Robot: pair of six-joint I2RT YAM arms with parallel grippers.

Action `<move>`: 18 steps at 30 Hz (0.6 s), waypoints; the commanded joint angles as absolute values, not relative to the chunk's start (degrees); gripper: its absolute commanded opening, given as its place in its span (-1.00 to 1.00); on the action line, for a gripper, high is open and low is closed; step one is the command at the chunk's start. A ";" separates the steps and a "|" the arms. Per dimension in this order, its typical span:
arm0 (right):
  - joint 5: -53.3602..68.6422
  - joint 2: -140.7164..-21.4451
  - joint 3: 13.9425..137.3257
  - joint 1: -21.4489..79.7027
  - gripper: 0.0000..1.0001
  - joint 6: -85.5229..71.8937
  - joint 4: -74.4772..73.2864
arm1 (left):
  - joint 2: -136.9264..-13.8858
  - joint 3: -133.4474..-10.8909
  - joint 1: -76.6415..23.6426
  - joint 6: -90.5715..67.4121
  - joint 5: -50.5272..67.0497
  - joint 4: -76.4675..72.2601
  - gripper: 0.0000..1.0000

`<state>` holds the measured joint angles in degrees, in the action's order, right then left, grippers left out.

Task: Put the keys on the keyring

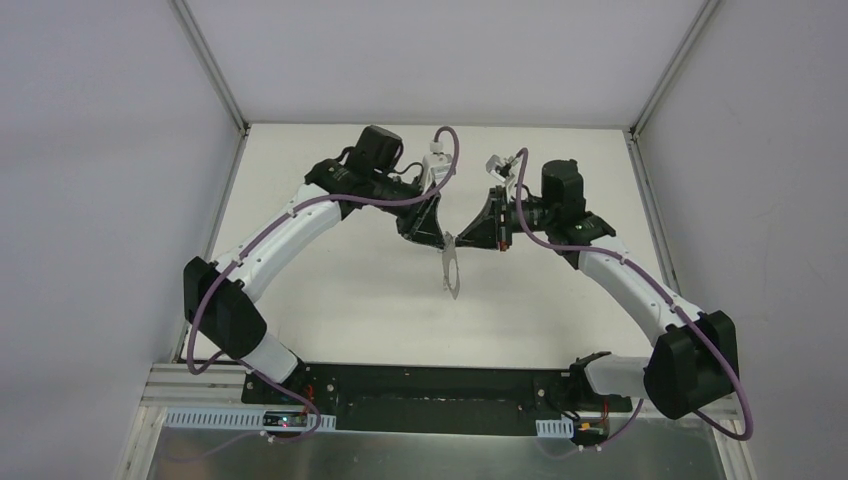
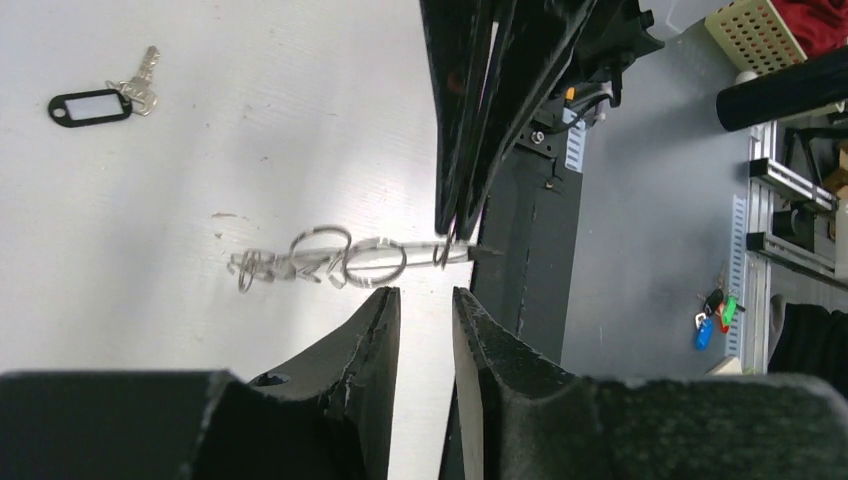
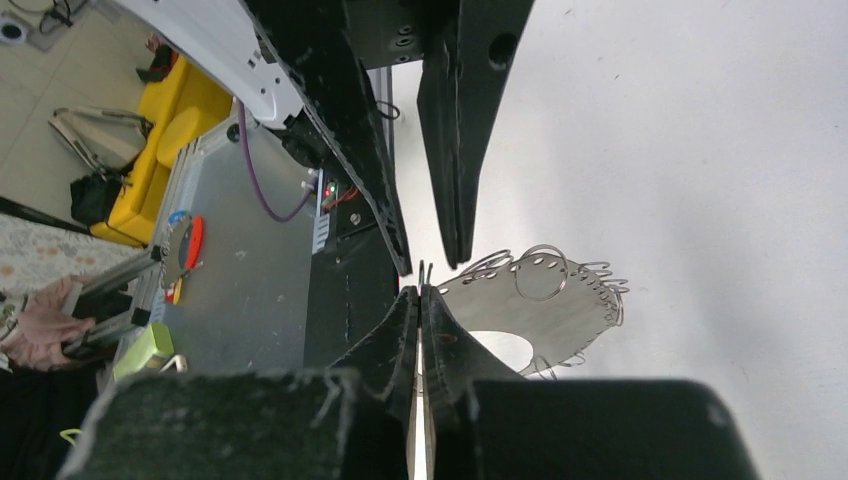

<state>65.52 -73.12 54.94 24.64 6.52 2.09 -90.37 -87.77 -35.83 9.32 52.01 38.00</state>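
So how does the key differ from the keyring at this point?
The key lies flat on the table, untouched; the keyring hangs in the air, pinched by the right end effector. The key has a black oval tag; the keyring is a thin wire loop strung with small silvery rings. Both have silvery metal.

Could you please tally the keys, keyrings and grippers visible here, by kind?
Keys: 1, the black-tagged key, lying apart on the table.
Keyrings: 1, the keyring, pinched by the right gripper.
Grippers: 2, the right gripper shut on the keyring and the left gripper open.
Total: 4
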 commanded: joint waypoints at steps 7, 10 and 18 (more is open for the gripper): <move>70.05 -72.41 52.92 22.97 -1.00 -4.85 16.39 | -81.57 -79.92 -33.22 6.47 59.31 22.76 -0.37; 70.31 -72.66 52.80 22.94 -1.00 -5.29 17.06 | -82.52 -79.76 -33.22 5.70 59.83 20.94 -0.35; 70.83 -72.60 51.84 22.81 -1.00 -6.75 19.43 | -85.83 -80.37 -33.48 1.04 61.28 16.76 -0.34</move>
<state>68.42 -73.14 52.29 23.11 -5.17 14.63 -84.64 -80.36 -33.04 3.79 58.17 21.23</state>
